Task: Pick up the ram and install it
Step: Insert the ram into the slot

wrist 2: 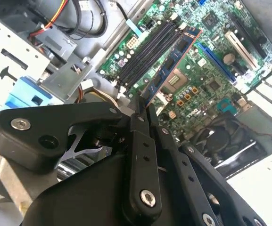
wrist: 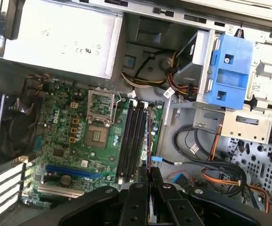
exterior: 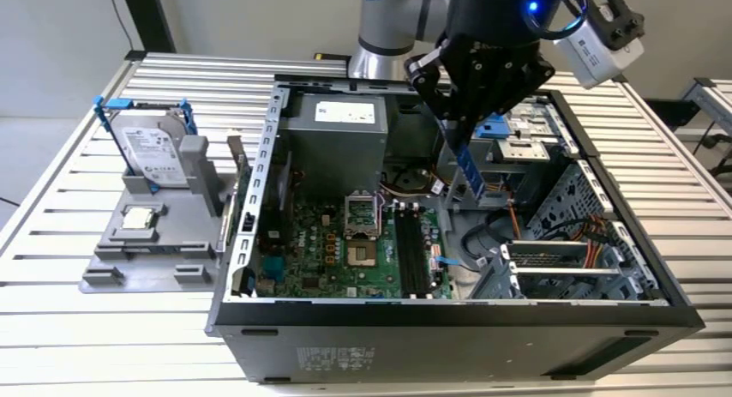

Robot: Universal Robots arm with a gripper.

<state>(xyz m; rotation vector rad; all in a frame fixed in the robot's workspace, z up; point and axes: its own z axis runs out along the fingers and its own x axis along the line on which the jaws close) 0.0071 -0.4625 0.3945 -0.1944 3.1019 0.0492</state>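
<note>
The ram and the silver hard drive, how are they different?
The ram is a thin, narrow bluish stick; the hard drive is a wider silver box with blue rails. The ram hangs in the gripper above the open computer case; the hard drive stands in a grey holder outside the case. Both stand upright, and neither is plugged into the computer.

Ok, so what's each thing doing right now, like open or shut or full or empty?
hand: shut on the ram.
ram: held up over the motherboard, not in a slot.
memory slots: empty.
computer case: lying on its side, open.
hard drive: standing upright in a grey holder, outside the case.
</note>
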